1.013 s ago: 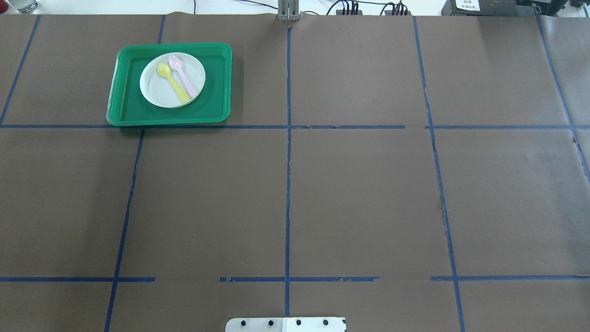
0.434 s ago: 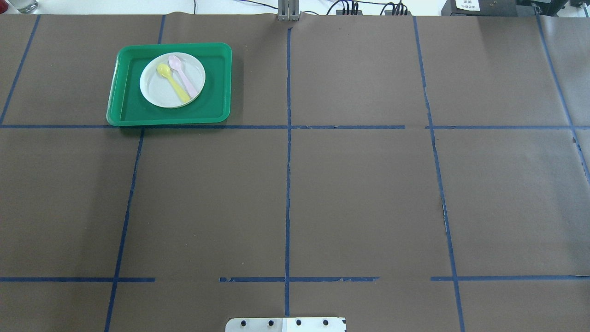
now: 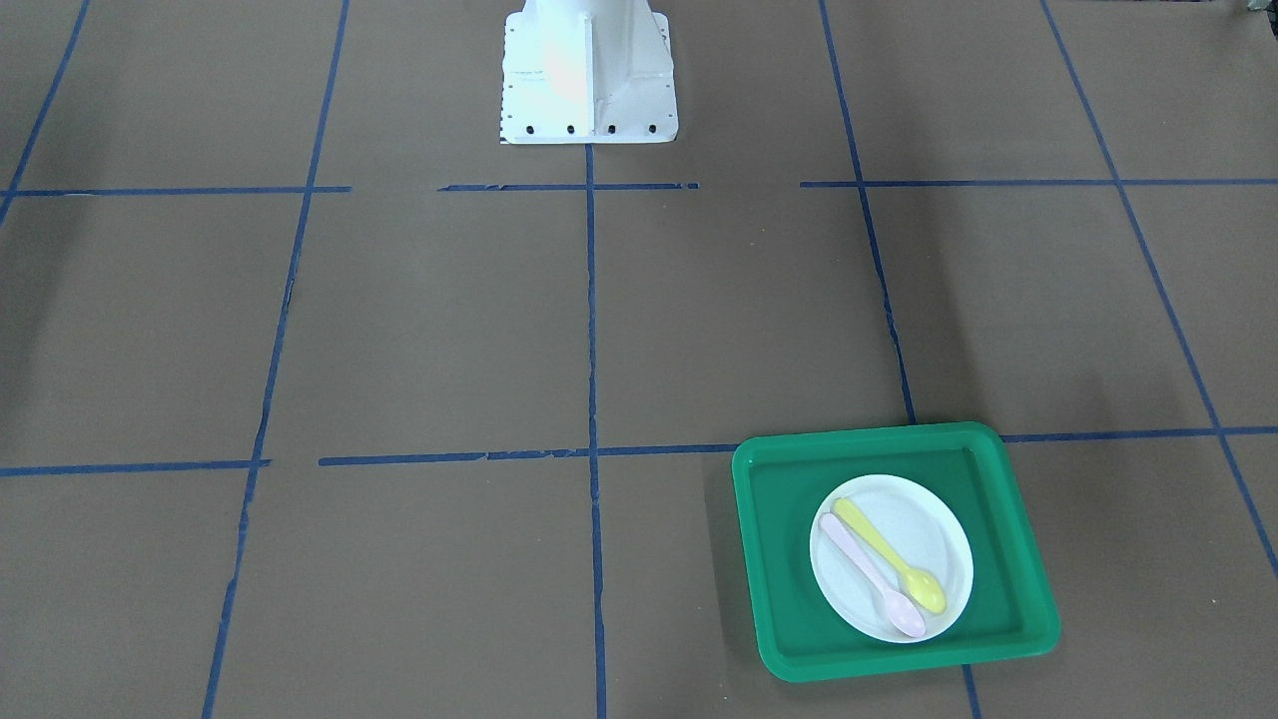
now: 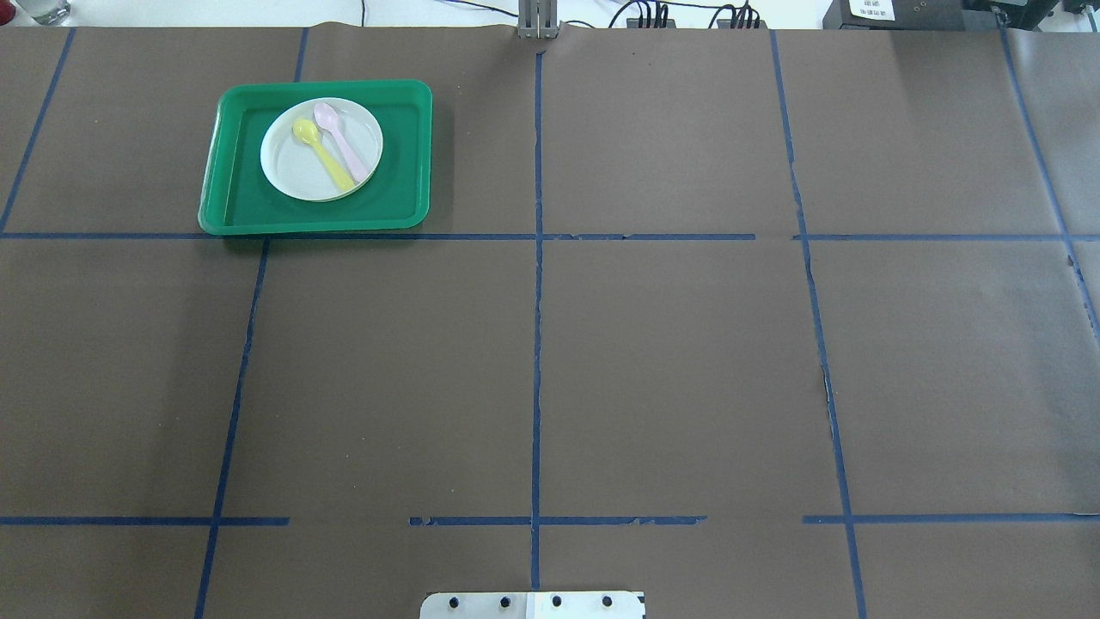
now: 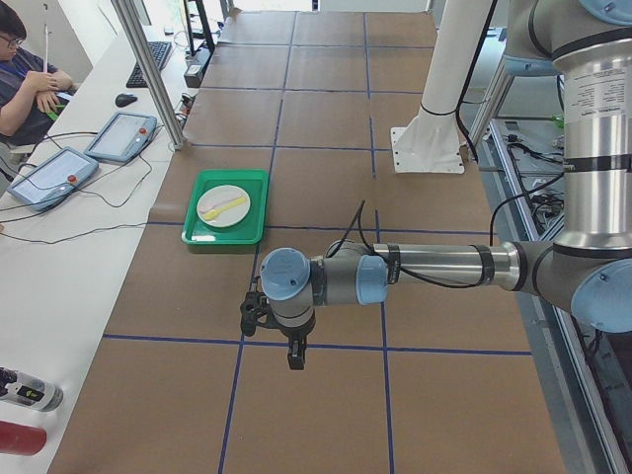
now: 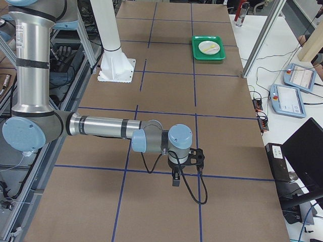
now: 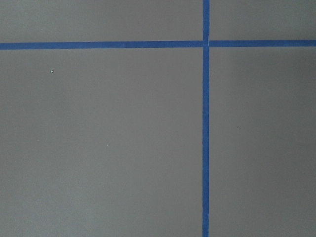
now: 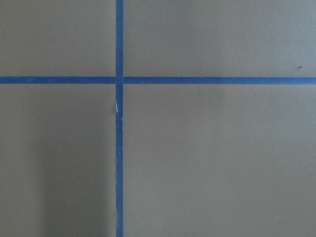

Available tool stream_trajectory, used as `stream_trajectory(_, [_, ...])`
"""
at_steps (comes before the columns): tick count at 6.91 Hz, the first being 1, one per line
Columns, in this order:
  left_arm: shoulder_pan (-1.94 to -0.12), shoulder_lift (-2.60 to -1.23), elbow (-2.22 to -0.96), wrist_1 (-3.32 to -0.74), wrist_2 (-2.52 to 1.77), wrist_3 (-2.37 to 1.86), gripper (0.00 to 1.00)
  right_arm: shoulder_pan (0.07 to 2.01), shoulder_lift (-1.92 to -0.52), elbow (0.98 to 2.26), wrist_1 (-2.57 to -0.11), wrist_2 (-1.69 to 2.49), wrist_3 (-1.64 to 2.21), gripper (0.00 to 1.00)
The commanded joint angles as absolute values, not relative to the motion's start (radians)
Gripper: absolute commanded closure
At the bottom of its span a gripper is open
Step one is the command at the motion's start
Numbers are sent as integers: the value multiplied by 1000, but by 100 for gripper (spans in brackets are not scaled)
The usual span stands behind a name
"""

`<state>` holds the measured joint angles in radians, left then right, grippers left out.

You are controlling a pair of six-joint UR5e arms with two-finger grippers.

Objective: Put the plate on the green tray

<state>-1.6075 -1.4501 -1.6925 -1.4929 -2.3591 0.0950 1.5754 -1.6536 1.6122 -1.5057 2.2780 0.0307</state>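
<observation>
On the tabletop (image 4: 670, 361), far left, the plate (image 4: 296, 176) lies inside the green tray (image 4: 404, 172), so I judge the placing done. My left fingers (image 5: 295, 357) and right fingers (image 6: 175, 180) hang well away from it, and I cannot tell whether they are released or clenched. Next I need only stay clear.

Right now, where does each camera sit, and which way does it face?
Front-facing: across the table, facing the robot, steeply down; shows its base; green tray and plate near.
Overhead: behind the robot, looking forward and down; only the base's edge shows.
Exterior left: table's left end; left arm and left pincer near.
Exterior right: table's right end; right arm and right pincer near.
Left wrist: straight down on taped paper; no pincer shows.
Right wrist: likewise.
Shared: front-facing and overhead both show the green tray, on mirrored sides.
</observation>
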Motion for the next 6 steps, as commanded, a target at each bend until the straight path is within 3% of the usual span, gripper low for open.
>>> stream_trajectory(1, [-1608,-1453,-1693,-1494,-2359,95,0,1575,-1654,1612,-1506,2278,31,0])
stream_trajectory(6, [-1608,-1453,-1706,-1496,-2364,95,0,1575,-1654,1612,-1506,2276,31,0])
